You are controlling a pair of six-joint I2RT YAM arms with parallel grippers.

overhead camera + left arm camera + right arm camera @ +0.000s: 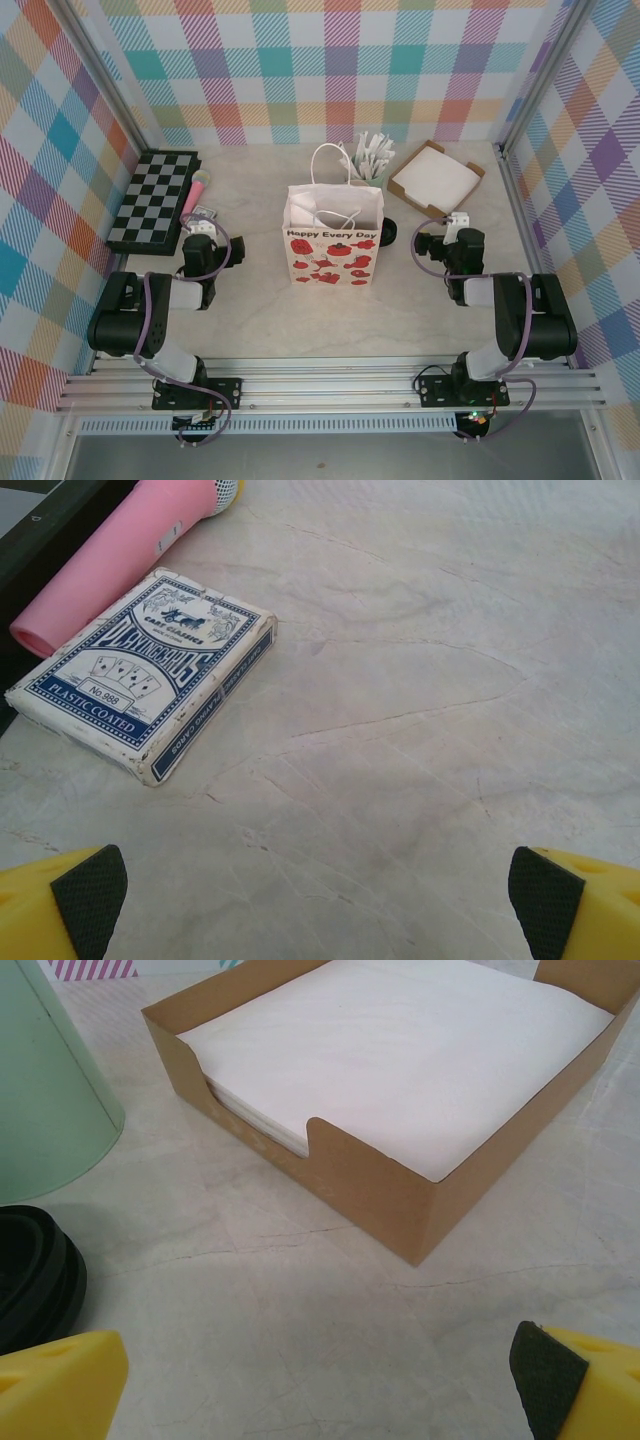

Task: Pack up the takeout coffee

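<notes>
**Mia:** Where is the coffee standing?

**Ben:** The takeout coffee (394,230) is standing on the table (260,320), just beside the right side of the paper bag (333,245). In the right wrist view, its black lid (35,1280) is peeking in at the left edge, near the big green cutlery cup (50,1090).

**Mia:** Is a gripper holding it?

**Ben:** No. The right gripper (320,1385) is gaping wide open and holding nothing. It is pointing at the napkin tray (400,1190), not at the coffee. The left gripper (320,905) is wide open and holding nothing too. It is looking at a box of playing cards (150,670).

**Mia:** So which one should be going for it?

**Ben:** I am thinking the right one, because it is closer. It should be turning left until the cup is sitting between its fingers.

**Mia:** And then?

**Ben:** It should be grabbing the cup under the lid, not on it, because the lid may pop off. It should be squeezing softly, keeping the cup straight up, and going down between the bag's handles.
</notes>
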